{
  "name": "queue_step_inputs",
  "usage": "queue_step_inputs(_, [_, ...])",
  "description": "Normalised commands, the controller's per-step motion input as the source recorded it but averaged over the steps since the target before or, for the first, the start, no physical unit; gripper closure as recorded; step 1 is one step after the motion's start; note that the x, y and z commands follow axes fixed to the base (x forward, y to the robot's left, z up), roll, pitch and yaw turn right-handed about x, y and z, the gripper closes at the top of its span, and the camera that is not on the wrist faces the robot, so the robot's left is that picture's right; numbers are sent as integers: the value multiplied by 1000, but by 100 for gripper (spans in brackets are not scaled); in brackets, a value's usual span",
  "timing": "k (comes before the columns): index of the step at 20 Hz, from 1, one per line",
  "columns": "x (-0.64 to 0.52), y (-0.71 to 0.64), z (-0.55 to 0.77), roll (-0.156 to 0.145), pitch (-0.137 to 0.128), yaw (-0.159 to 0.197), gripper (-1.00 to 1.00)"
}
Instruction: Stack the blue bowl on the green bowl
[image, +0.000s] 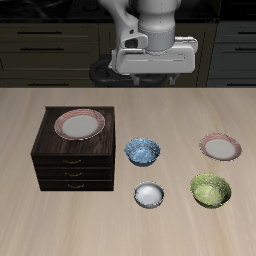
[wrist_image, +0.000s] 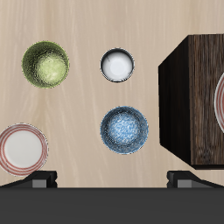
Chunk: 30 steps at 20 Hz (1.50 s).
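Pale matt wood-grain table (image: 180, 110). Dark stained wood cabinet (image: 75, 160), upper left of exterior view. Blue bowl (image: 142, 151) w/ mottled glossy glaze; green bowl (image: 211, 189) same, olive. White bowl (image: 149, 194) smooth, shiny. Glazed pink-rimmed plates (image: 220, 147).

No writing, label, brand, number or sign can be read anywhere in either view; the bowls, plates, drawer cabinet and tabletop carry only glaze, colour and wood grain, with no lettering.
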Motion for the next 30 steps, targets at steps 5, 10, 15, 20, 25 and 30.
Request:
queue_step_inputs(5, [72,-43,-277,-12,-13,-2,-100])
queue_step_inputs(10, [57,5,-357,-2,19,-13,-100])
queue_step_inputs(15, [9,114,-390,10,27,-26,-100])
queue_step_inputs(20, [21,133,-313,15,21,-17,-100])
queue_step_inputs(25, [2,88,-282,18,2,-6,-100])
queue_step_inputs(30, [-19,33,-314,2,-24,-11,-100])
